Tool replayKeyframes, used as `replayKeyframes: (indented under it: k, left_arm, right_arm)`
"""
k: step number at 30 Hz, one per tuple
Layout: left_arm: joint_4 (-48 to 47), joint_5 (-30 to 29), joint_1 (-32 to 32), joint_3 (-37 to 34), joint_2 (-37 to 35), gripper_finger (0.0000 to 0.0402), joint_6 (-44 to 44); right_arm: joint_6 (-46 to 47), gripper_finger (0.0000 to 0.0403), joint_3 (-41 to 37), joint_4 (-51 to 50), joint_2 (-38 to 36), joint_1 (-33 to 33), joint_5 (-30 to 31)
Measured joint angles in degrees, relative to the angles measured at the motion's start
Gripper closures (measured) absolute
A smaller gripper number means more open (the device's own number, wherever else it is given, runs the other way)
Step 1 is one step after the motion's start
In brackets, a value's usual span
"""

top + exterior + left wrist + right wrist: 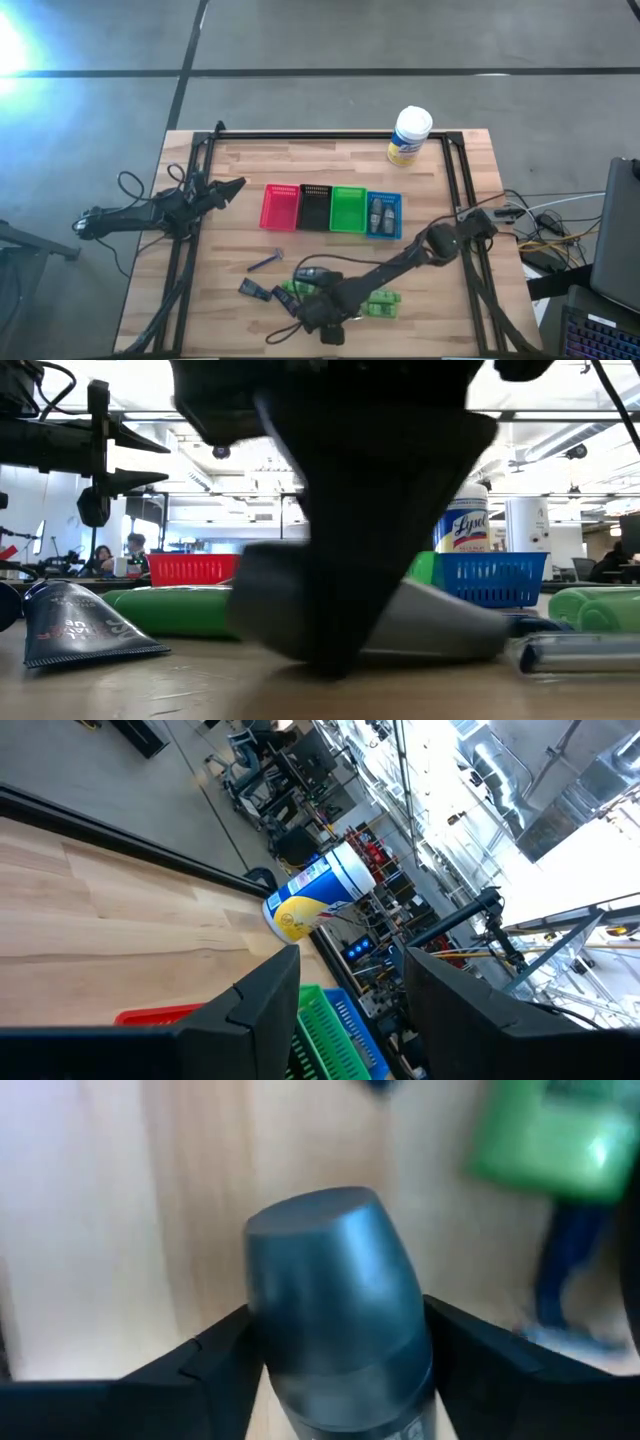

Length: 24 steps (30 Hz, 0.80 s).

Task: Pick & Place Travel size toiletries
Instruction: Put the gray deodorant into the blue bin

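My right gripper (325, 322) is down at the table's near edge, shut on a grey oval bottle (335, 1300) that lies on the wood (440, 625). Around it lie green bottles (380, 303), a small black tube (252, 290) and a thin blue-handled stick (265, 262). Two more grey bottles (381, 214) lie in the blue tray (398, 203). My left gripper (235, 187) is open and empty, in the air at the table's left, beside the red tray (280, 207). My right gripper pinches the grey bottle between its two fingers, one finger (215, 1355) on each of the bottle's long sides (262, 1365). The fingers come from above, slanting down. The bottle's rounded end (320, 1230) sticks out past them, and its underside lies on the table.
Red, black (315, 207), green (348, 209) and blue trays stand in a row mid-table. A big white canister with a yellow label (409, 135) stands at the far right. A black frame (330, 135) runs along the table's far and side edges.
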Motion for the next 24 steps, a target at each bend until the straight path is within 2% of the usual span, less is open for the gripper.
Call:
replayKeyframes:
  k: [3, 8, 11, 14, 18, 24]
  left_arm:
    - [0.00, -0.02, 0.00, 0.00, 0.00, 0.0217, 0.00]
    - [0.00, -0.01, 0.00, 0.00, 0.00, 0.0217, 0.00]
    - [0.00, -0.02, 0.00, 0.00, 0.00, 0.0217, 0.00]
    - [0.00, -0.02, 0.00, 0.00, 0.00, 0.0217, 0.00]
    - [0.00, 0.00, 0.02, 0.00, 0.00, 0.0217, 0.00]
    - [0.00, 0.01, 0.00, 0.00, 0.00, 0.0217, 0.02]
  right_arm:
    - [2.74, 0.0198, 2.12, -4.68, -0.17, -0.57, -0.06]
    - [12.37, 0.0198, 6.12, -10.57, -3.78, -1.77, 1.61]
    - [23.04, 0.0198, 7.29, -15.90, -7.77, -2.48, 6.86]
    - [35.31, 0.0198, 5.93, -24.97, -11.79, -4.27, 8.56]
    - [47.22, 0.0198, -0.50, -32.30, -17.42, -8.04, 9.42]
    - [58.55, 0.0196, -20.04, -29.78, -30.95, -16.81, 9.55]
